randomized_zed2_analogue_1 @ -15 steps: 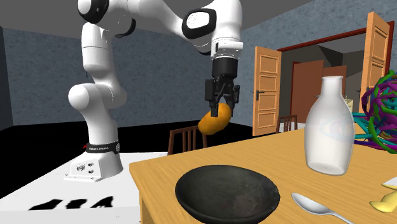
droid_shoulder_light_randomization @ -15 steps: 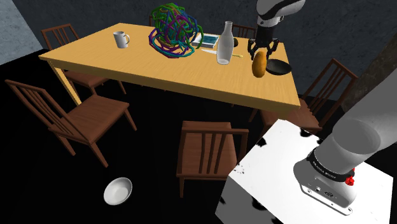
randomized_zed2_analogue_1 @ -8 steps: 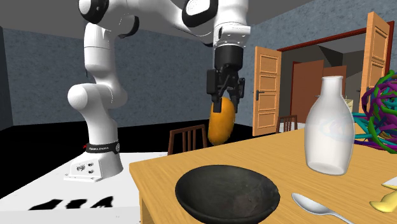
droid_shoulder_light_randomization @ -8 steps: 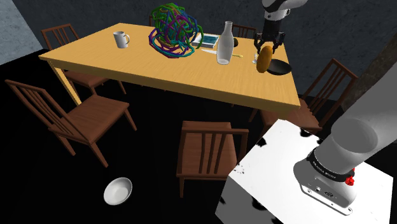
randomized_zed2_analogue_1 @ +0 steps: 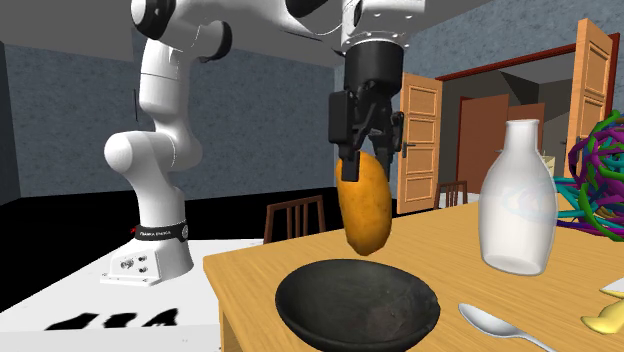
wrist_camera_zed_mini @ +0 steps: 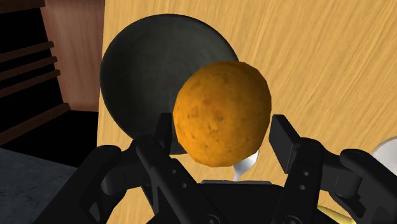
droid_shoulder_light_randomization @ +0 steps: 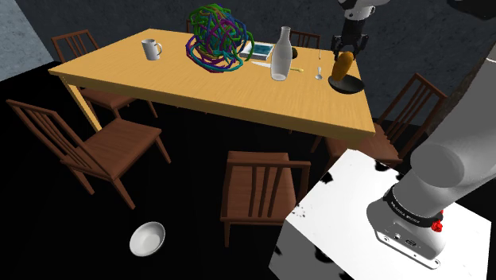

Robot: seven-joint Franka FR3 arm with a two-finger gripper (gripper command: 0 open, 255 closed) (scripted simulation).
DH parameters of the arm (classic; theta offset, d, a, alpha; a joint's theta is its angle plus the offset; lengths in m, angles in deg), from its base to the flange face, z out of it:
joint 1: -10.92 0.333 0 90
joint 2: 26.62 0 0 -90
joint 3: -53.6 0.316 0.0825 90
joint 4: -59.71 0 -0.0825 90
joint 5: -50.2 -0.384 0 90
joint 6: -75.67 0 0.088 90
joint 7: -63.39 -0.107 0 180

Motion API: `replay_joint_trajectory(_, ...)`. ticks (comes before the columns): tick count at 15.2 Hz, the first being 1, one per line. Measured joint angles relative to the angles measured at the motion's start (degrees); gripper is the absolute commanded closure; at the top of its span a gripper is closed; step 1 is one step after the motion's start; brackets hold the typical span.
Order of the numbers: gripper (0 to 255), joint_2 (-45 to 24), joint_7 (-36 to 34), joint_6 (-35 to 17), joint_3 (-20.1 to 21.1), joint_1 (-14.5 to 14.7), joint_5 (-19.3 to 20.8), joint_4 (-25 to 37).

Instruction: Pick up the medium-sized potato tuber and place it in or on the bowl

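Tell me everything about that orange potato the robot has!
The potato is orange-brown with small darker speckles, a long oval that looks round from its end. It hangs upright, long end down, clasped near its top between the robot's black jaws. Nothing else touches it. It is in the air above the dark bowl on the wooden table, with a clear gap between potato and bowl.

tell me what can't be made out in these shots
Wrist view: spoon mostly hidden behind the potato and fingers; the potato also covers part of the bowl.
Second exterior view: yellow thing cut off at the lower right corner.
Shoulder view: flat item by the bottle, too small to name.
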Motion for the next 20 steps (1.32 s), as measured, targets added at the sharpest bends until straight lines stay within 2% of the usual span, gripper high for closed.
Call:
replay_joint_trajectory(2, 255, -2.7, 2.6, 0.3, -0.8, -1.7, -0.9, 3.1)
replay_joint_trajectory(6, 255, -9.4, 7.8, 3.6, -2.0, -5.5, -3.3, 13.2)
replay_joint_trajectory(9, 255, -10.9, 8.7, 2.5, -2.1, -6.3, -3.8, 13.6)
replay_joint_trajectory(20, 255, -12.5, 8.7, -5.2, -1.7, -6.2, -4.4, 8.4)
